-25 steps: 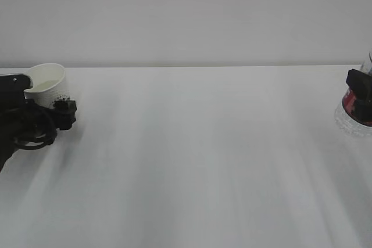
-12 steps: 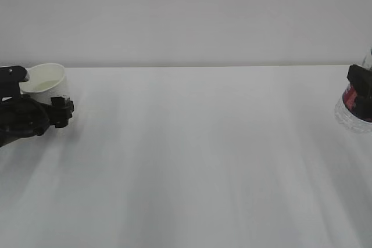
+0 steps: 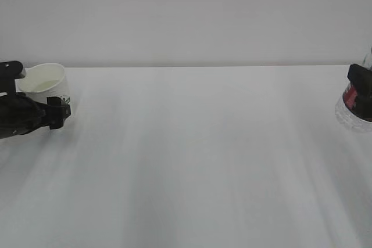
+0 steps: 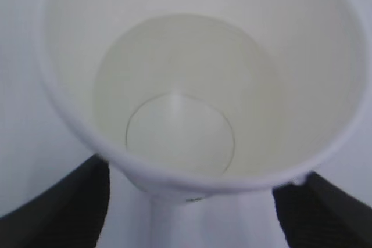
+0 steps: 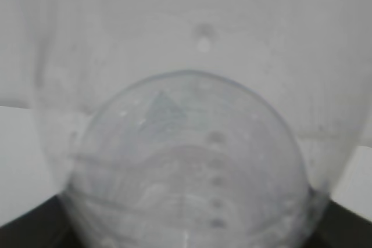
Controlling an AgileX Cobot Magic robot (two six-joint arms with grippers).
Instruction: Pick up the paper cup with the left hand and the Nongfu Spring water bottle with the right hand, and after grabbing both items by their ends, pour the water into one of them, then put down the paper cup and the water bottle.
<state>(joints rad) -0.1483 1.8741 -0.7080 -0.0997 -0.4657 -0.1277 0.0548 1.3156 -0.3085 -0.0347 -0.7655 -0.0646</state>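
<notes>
The white paper cup (image 3: 45, 81) stands at the far left of the table. In the left wrist view I look down into the paper cup (image 4: 192, 4), and shallow clear water (image 4: 174, 74) lies at its bottom. My left gripper (image 3: 39, 89) is open, with one black finger on each side of the cup's lower part. In the left wrist view both fingers (image 4: 58, 207) stand clear of the cup wall. The Nongfu Spring water bottle (image 3: 350, 114) is cut off by the right edge. My right gripper (image 3: 360, 88) is shut on its red label. The clear bottle (image 5: 186, 143) fills the right wrist view.
The white table (image 3: 197, 155) runs wide between the cup and the bottle, with a plain pale wall (image 3: 186, 15) behind it. Nothing else shows on the table.
The left arm has risen a little and drawn slightly to the left, and the cup has stayed in place. The right gripper and the bottle have not moved.
</notes>
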